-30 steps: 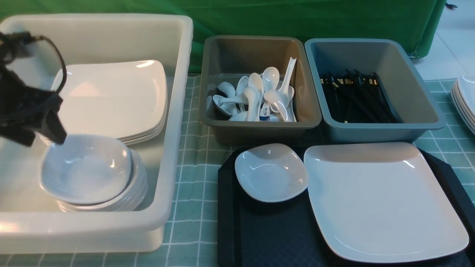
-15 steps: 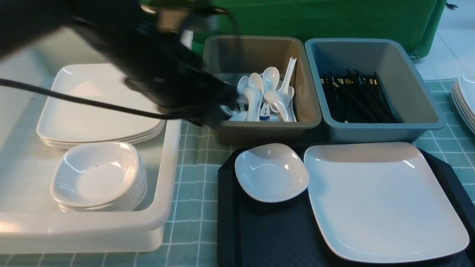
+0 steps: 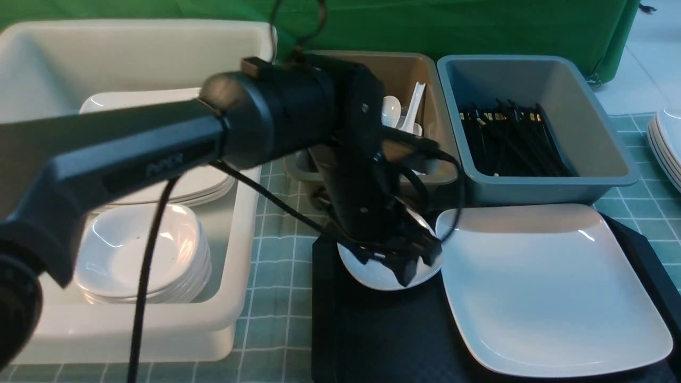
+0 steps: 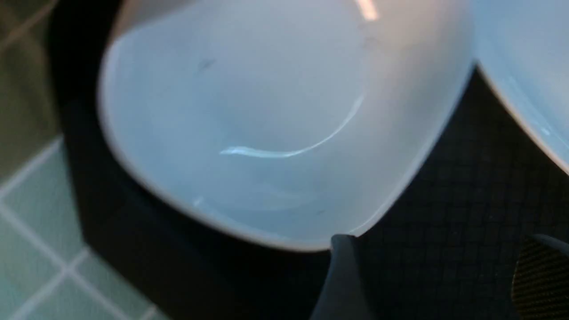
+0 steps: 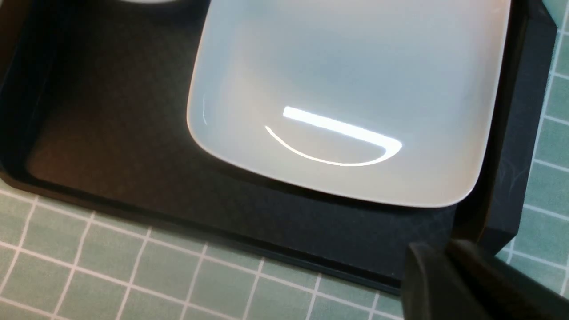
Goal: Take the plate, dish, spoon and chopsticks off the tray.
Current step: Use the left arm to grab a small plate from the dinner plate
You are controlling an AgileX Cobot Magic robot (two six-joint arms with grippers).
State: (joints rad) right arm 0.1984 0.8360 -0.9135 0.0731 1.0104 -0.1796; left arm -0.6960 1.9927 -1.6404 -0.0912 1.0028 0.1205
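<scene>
Two items, dish [image 3: 372,275] and plate [image 3: 548,287], are noted on the tray [image 3: 372,340], spoon and chopsticks not seen there; left gripper [image 3: 407,266] is held spread over the dish.

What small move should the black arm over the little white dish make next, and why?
Probably lower the left gripper slightly and close on the near rim of the dish: the jaws stand open at that edge, holding nothing, and the dish sits on the tray beside the plate.
</scene>
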